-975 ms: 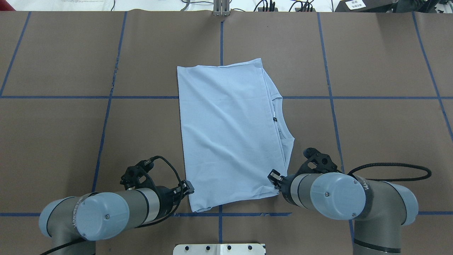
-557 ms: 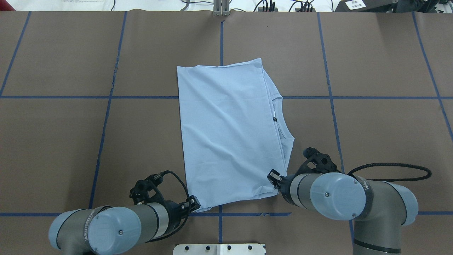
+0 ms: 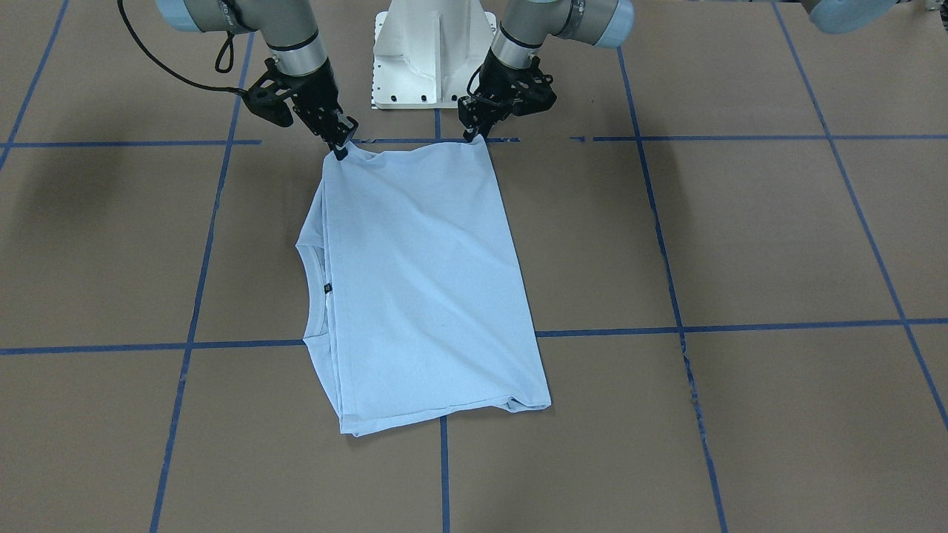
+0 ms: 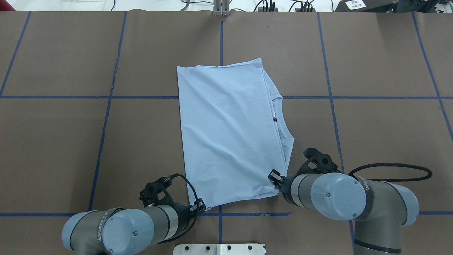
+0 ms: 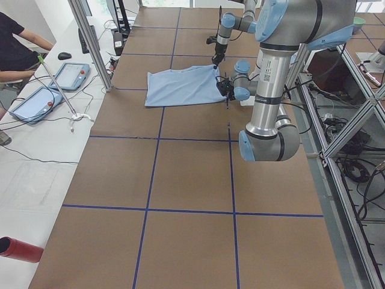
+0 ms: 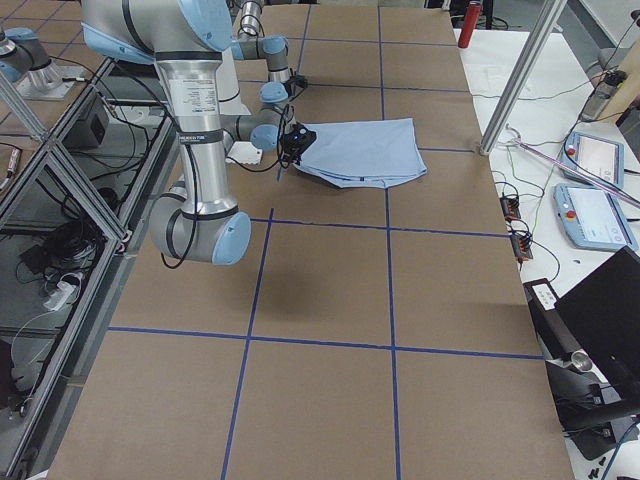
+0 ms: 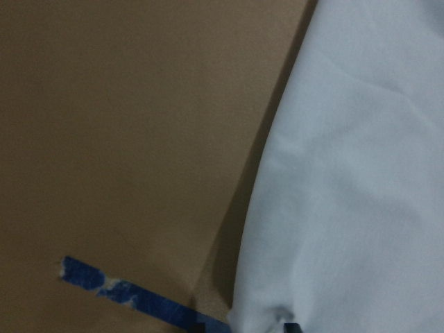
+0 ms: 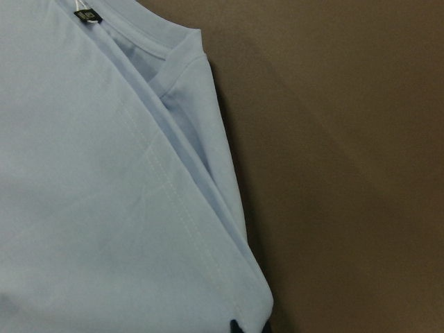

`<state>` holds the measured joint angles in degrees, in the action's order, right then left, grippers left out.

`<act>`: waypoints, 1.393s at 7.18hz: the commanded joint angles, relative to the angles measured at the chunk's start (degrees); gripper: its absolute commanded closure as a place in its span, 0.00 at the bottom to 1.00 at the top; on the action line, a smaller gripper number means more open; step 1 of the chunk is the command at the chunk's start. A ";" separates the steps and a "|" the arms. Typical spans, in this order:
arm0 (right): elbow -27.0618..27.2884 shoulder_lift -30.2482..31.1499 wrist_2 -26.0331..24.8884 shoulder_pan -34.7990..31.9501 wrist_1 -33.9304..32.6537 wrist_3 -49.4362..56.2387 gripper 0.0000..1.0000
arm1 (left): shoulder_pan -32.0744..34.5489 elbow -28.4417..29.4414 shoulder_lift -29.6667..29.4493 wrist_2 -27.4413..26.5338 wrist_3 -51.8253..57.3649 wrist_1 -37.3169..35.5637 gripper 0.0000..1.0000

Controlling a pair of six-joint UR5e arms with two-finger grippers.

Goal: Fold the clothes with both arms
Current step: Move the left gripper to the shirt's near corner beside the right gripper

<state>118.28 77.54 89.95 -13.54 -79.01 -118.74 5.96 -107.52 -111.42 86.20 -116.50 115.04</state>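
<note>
1. Left arm [image 4: 116, 230]: it enters at the near left of the overhead view and reaches low towards the table [image 4: 371, 141]. The left gripper [image 3: 472, 135] stands at the near left corner of the T-shirt [image 4: 226, 134], just beyond a blue tape line [image 4: 247, 214]. In the left wrist view, one dark fingertip [image 7: 291, 326] lies over the fabric. A second dark mark sits on the tape beside the cloth edge, and the fabric puckers between them. Whether the claw is clamped on this corner or merely straddles it cannot be told.

2. T-shirt: the light blue garment lies at the middle of the table, folded into a long rectangle. Its long sides run away from the robot. The upper layer is flat with shallow creases. The ribbed collar [image 4: 281, 132] and the dark neck label [image 4: 274, 119] show along the right-hand edge, where the layers underneath project slightly. The far edge lies well beyond the cross line of tape.

3. Right arm [image 4: 339, 196]: it enters at the near right. The right gripper [image 3: 341, 152] is at the near right corner of the T-shirt. Its fingers are closed together on the fabric, and that corner is drawn up to a small peak at the fingertips.

4. White pedestal [image 3: 433, 44]: it stands between the two arms, at the robot's side of the table.
</note>
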 commanded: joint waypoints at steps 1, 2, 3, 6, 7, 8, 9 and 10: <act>0.02 0.24 0.14 -0.09 0.00 0.00 1.00 | 1.06 -0.23 -0.03 0.02 0.66 -1.04 1.00; 0.11 0.15 0.14 -0.09 0.00 0.00 1.00 | 2.90 -2.32 0.14 0.11 0.92 -1.48 1.00; 0.28 0.15 0.14 -0.09 0.00 0.00 1.00 | 3.70 -5.21 0.49 0.29 2.06 -5.14 1.00; 5.27 1.37 0.49 3.06 -0.26 -0.87 1.00 | 1.88 -11.82 3.56 -0.06 1.03 -8.34 1.00; 8.69 3.03 2.58 4.30 -0.26 -3.40 1.00 | -0.66 -12.79 4.44 -0.24 -0.55 -8.77 1.00; 11.59 5.57 3.73 4.92 -0.26 -3.78 1.00 | -2.86 -14.54 6.02 -2.68 -1.70 -8.95 1.00; 11.97 6.03 3.74 4.92 -0.18 -3.78 1.00 | -3.32 -19.00 7.17 -3.05 -1.71 -8.96 1.00; 12.67 5.69 3.66 4.49 -0.18 -3.78 1.00 | -3.32 -20.61 6.22 -2.97 -1.71 -8.96 1.00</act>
<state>129.79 82.98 93.45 -8.87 -79.22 -122.37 3.18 -125.08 -105.11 83.59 -117.99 106.13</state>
